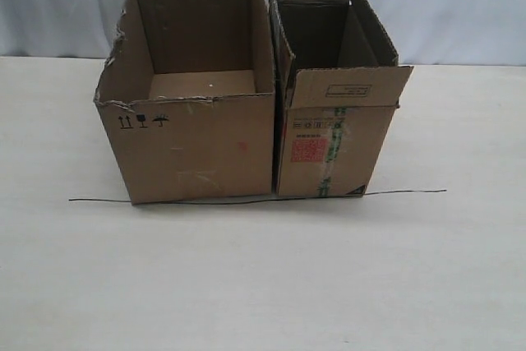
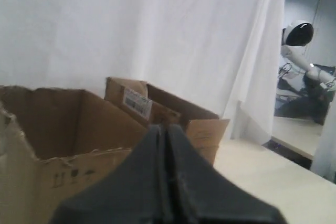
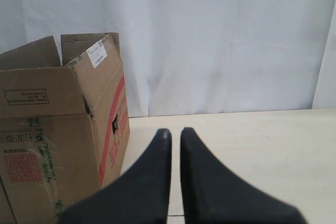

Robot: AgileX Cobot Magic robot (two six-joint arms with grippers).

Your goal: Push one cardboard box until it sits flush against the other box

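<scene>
The cardboard box (image 1: pixel 197 150), wide and open-topped with ragged torn edges, stands on a pale table (image 1: pixel 263 285). The other box (image 1: pixel 329 145), narrower and taller, stands right against its side, and no gap shows between them. A thin dark wire (image 1: pixel 394 193) lies on the table along the front foot of the cardboard box and runs out past both boxes. The left gripper (image 2: pixel 164 128) is clear of the cardboard box, with its fingers pressed together and holding nothing. The right gripper (image 3: pixel 176 131) is beyond the other box, with its fingers a thin slit apart and holding nothing.
</scene>
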